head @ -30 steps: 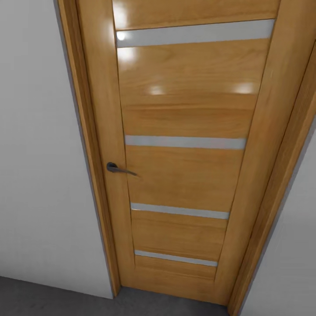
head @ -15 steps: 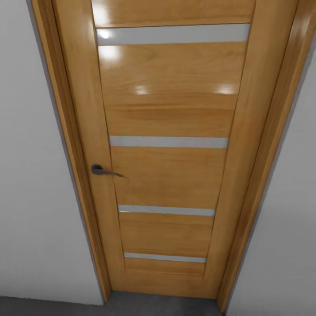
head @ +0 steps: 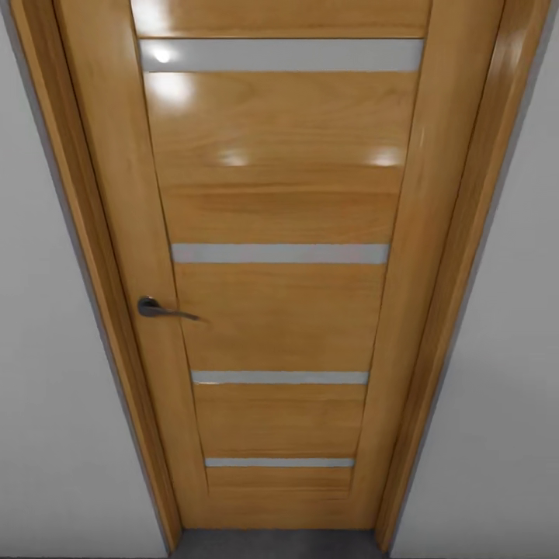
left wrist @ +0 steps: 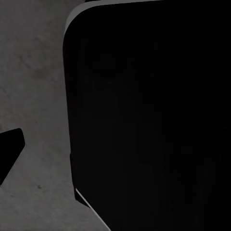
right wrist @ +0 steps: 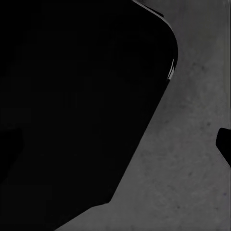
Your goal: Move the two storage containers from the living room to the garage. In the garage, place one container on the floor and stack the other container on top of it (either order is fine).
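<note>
The storage containers are out of view, and I see nothing of the living room or the garage. A shut orange wood door (head: 279, 310) with several grey horizontal stripes faces me in the head view. In the left wrist view, one dark fingertip (left wrist: 9, 150) of my left gripper (left wrist: 115, 149) sits at the picture's edge over grey floor (left wrist: 38, 96), so the jaws stand wide apart with nothing between them. In the right wrist view, my right gripper (right wrist: 115, 144) likewise shows one fingertip (right wrist: 224, 143) at the edge, open and empty.
The door has a dark lever handle (head: 155, 308) and an orange frame (head: 458, 295) between pale grey walls (head: 46, 404). A strip of dark grey floor (head: 279, 543) lies at its foot. My own black body (left wrist: 154, 115) blocks much of both wrist views.
The whole head picture has shifted: the door now sits more centred and fills more of the view, so the camera has moved. The door itself stays shut.
</note>
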You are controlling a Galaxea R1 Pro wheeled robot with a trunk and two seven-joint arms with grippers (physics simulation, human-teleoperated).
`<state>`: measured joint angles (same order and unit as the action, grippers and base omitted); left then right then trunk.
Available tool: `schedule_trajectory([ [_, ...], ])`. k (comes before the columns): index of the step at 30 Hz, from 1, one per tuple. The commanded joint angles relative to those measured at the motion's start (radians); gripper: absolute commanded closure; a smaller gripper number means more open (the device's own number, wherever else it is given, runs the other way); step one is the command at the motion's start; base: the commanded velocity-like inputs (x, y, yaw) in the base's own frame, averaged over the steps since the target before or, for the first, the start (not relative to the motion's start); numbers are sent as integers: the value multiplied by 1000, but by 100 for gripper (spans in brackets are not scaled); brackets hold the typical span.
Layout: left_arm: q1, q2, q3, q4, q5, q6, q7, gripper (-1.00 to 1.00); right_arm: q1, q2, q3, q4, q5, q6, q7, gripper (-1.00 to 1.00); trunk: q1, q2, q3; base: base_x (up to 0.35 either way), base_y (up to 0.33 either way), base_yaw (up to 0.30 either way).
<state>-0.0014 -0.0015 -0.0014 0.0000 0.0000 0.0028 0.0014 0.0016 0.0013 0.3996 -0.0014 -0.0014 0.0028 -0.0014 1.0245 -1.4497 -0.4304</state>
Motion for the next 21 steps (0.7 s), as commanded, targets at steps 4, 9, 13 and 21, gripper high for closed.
schedule_trajectory([
  [4,0,0,0,0,0,0,0,-100,0,0,4,0,0,0,0,-100,1,0,-1,281,119,-2],
  [9,0,0,0,0,0,0,0,-100,0,-1,4,0,0,0,1,-100,1,0,-1,282,124,0],
  [13,0,0,0,0,0,0,0,-100,0,-1,4,0,0,0,4,-100,1,0,-1,160,51,0],
  [21,0,0,0,0,0,0,0,-100,0,-1,4,0,1,-1,4,-100,1,0,-1,22,7,0],
])
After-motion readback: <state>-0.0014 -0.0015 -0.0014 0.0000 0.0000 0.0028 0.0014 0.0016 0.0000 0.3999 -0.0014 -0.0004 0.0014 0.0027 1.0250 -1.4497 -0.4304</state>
